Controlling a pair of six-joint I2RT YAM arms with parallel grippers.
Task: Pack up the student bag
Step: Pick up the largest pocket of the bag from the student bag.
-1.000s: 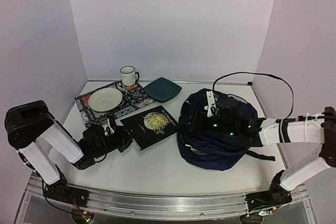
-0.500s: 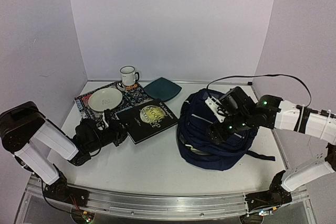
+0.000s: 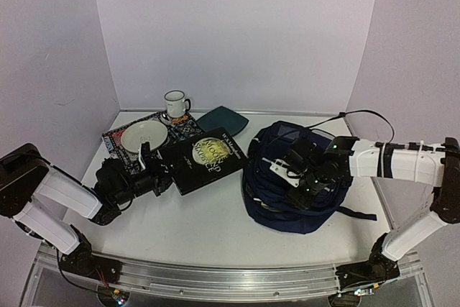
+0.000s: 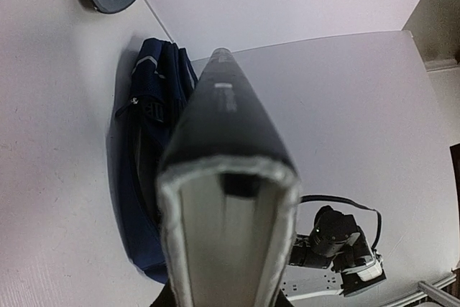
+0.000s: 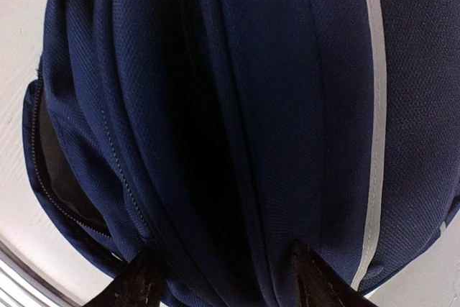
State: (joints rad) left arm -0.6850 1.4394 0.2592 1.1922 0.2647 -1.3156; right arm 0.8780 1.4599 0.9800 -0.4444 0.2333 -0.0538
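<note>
1. The left gripper (image 3: pixel 152 180) clamps the book (image 3: pixel 205 159), held left of the bag (image 3: pixel 273 210), which lies right of centre.
2. The right gripper (image 5: pixel 226 275) presses on the bag, jaws apart astride a fold, nothing pinched.
3. Next, probably: pinch the fold and open the bag for the book.

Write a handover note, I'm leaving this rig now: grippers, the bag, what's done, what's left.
Left gripper: shut on the black book, holding it up off the table.
Right gripper: jaws apart on top of the student bag, no grip showing.
The bag lies right of centre on the table.
Done: book picked up.
Left: open the bag, put the book inside.
</note>
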